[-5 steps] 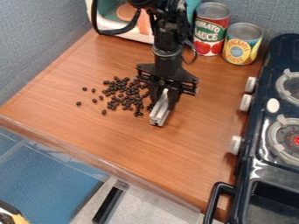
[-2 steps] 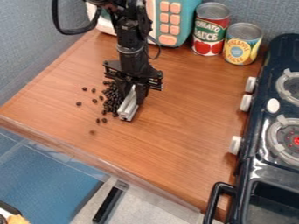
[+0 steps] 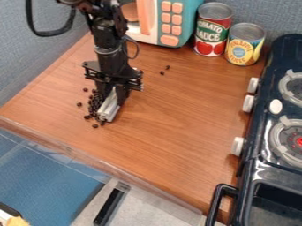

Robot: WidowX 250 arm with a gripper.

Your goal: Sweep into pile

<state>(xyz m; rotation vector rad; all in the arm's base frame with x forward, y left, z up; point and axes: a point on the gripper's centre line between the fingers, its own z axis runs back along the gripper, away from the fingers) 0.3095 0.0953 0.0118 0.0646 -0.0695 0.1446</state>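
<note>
My gripper (image 3: pixel 111 100) is low over the left part of the wooden counter, shut on a pale grey bar (image 3: pixel 108 108) that rests at the counter's surface. Dark round beans (image 3: pixel 93 105) are bunched against the bar's left side, with a few loose ones just left of the bunch and at its front. Farther back, to the right of the arm, two stray beans (image 3: pixel 164 70) lie apart from the others. The gripper may cover some more beans.
Behind stand a toy microwave (image 3: pixel 171 22), a red tomato can (image 3: pixel 213 29) and a yellow pineapple can (image 3: pixel 245 44). A dark toy stove (image 3: pixel 259 154) with white knobs borders the right side. The counter's front edge (image 3: pixel 77 146) runs diagonally below the beans.
My gripper and the bar have moved left across the counter, pushing the spread beans into a narrower bunch. Two beans now show on the counter behind, right of the arm.
</note>
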